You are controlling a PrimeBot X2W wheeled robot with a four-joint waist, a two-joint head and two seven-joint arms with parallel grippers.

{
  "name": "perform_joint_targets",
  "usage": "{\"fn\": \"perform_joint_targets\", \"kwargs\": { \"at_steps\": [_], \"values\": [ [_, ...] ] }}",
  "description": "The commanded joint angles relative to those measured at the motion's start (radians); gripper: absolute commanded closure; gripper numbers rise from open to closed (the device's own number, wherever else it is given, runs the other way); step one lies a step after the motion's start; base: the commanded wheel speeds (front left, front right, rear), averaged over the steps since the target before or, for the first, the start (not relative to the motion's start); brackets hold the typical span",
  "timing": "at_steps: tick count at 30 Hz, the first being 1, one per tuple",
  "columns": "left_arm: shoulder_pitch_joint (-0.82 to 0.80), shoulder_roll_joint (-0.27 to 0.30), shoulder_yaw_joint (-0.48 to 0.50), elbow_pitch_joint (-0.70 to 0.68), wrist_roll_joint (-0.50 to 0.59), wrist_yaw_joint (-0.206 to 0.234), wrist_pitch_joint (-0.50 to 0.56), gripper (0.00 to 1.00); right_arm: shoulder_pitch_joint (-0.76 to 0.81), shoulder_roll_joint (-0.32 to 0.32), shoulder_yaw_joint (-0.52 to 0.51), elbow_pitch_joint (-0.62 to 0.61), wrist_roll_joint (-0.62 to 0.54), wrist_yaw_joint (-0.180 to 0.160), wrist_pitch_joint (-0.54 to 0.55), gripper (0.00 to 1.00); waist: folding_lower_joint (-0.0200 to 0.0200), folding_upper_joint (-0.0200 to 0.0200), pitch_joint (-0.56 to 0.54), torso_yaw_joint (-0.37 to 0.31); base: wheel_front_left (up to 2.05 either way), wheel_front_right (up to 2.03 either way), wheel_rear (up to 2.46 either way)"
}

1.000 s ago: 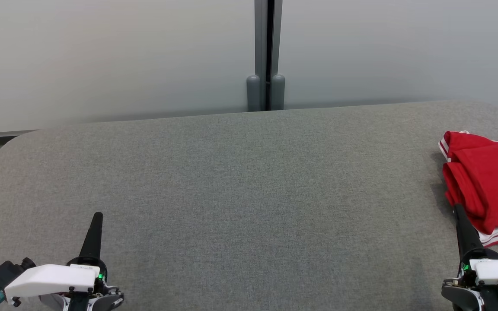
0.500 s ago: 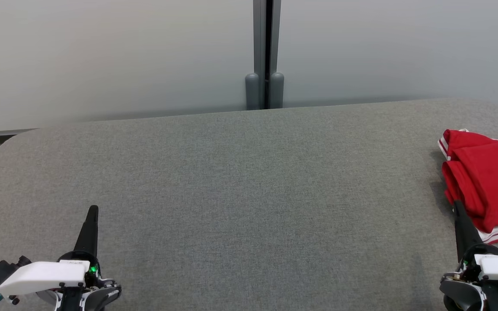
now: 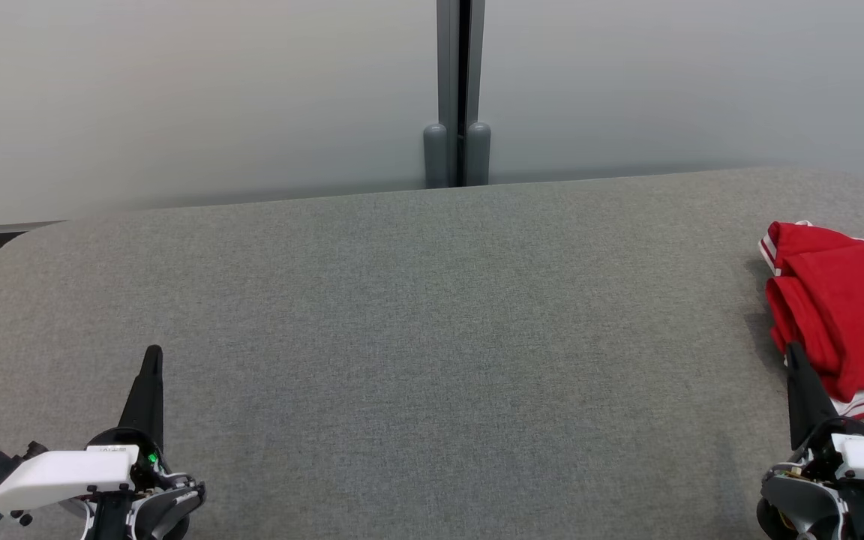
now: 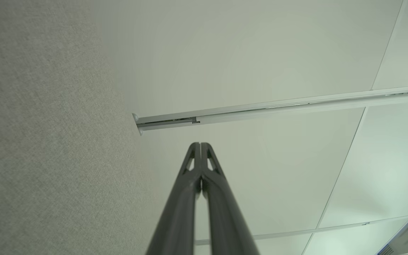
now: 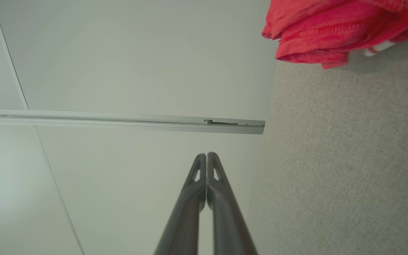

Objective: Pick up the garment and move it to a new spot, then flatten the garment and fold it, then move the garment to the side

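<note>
The red folded fabric garment (image 3: 844, 307) lies at the right edge of the grey upholstered table (image 3: 432, 315), near the right tool (image 3: 793, 356). That and the left tool (image 3: 152, 356) are pinched closed, empty. Looks done to me; back away without snagging it.

Wide grey fabric surface (image 3: 432, 337), rounded at its far corners. Behind it, pale wall panels (image 3: 177, 97) meet at a grey post (image 3: 457, 75).

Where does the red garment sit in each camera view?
Head view: red garment at far right edge, just above right tool.
Right wrist view: top right corner, on grey fabric surface.
Left wrist view: grey fabric surface at left, wall post ahead.
Shared landmark: the wall post.
</note>
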Motion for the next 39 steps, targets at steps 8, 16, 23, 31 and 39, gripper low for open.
{"fn": "perform_joint_targets", "kwargs": {
  "at_steps": [8,16,23,31,39],
  "values": [
    [-0.024,-0.006,0.022,0.006,-0.053,-0.021,0.017,1.00,-0.023,0.004,-0.008,0.010,0.053,0.000,0.010,1.00,0.0000,-0.0001,0.003,-0.002,0.00,0.00,0.00],
    [-0.024,-0.007,0.024,0.006,-0.050,-0.021,0.017,1.00,-0.023,0.004,-0.009,0.010,0.052,0.000,0.011,1.00,0.0000,-0.0001,0.003,-0.002,0.00,0.00,0.00],
    [-0.024,-0.008,0.025,0.006,-0.048,-0.021,0.019,1.00,-0.023,0.005,-0.010,0.010,0.051,0.000,0.012,1.00,0.0000,-0.0001,0.003,-0.002,0.00,0.00,0.00],
    [-0.024,-0.010,0.027,0.006,-0.046,-0.021,0.020,1.00,-0.023,0.005,-0.011,0.010,0.050,0.000,0.012,1.00,0.0000,-0.0001,0.003,-0.002,0.00,0.00,0.00],
    [-0.024,-0.011,0.029,0.006,-0.046,-0.021,0.021,1.00,-0.023,0.006,-0.011,0.010,0.049,0.000,0.013,1.00,0.0000,-0.0001,0.003,-0.002,0.00,0.00,0.00]
  ]
}}
